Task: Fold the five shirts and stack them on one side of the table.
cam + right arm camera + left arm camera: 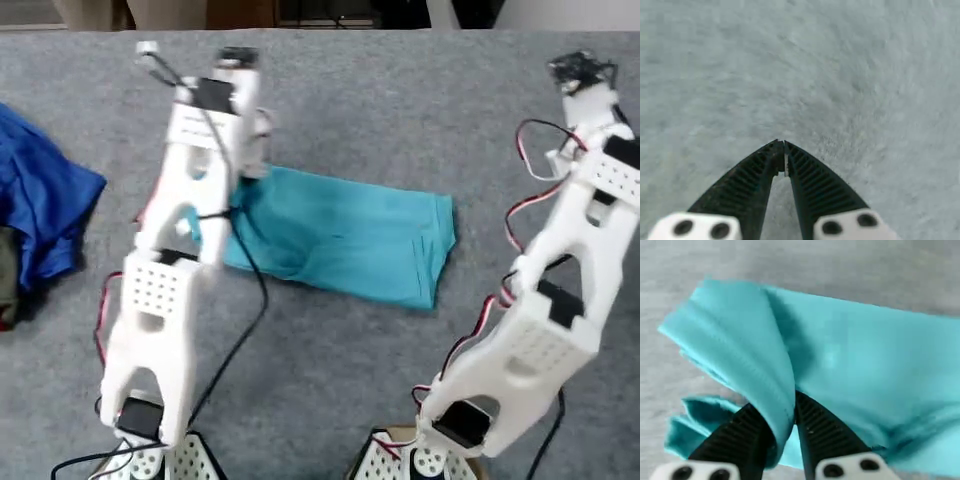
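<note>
High camera looks down the worktop (pixel 400 110) from 6 o'clock; wrist cameras hover close, the left sharing the teal shirt (pixel 880 355).

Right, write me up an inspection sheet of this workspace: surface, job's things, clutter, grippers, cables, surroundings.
Surface: grey felt-like table cover, bare around the shirts.
Job's things: teal shirt lying mid-table as a folded band; blue shirt bunched at the table's edge on the left arm's side, with a dark cloth against it.
Clutter: nothing seen.
Grippers: left gripper shut on a raised fold at one end of the teal shirt; right gripper shut and empty above bare cover.
Cables: red wires looping along the right arm; black cable hanging off the left arm.
Surroundings: dim shapes beyond the far edge, too cut off to tell.
</note>
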Tool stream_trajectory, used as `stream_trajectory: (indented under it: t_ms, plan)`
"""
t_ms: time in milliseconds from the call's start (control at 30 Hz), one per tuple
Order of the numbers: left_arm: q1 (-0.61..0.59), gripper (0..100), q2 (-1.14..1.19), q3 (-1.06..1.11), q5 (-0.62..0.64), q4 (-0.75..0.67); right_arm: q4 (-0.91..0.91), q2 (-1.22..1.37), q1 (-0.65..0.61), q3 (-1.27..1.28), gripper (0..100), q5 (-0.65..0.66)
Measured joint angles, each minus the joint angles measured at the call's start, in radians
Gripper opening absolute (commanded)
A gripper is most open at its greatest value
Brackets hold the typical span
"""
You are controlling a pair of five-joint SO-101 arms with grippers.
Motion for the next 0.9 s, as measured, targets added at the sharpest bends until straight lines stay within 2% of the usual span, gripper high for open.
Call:
stream_trajectory:
  t_ms: [167,300,667,900]
  plan:
    - [0.166,2,-0.002,0.000,0.000,0.000,-0.015,0.144,0.049,-0.140,0.8,-0.129]
    - [0.250,2,-0.002,-0.020,0.003,0.000,-0.012,0.224,0.089,-0.253,0.8,-0.222]
    - [0.301,2,-0.002,-0.209,0.169,0.000,0.127,0.365,0.098,-0.496,0.7,-0.255]
    - [0.370,2,-0.002,-0.226,0.259,-0.049,0.192,0.422,0.098,-0.617,0.7,-0.269]
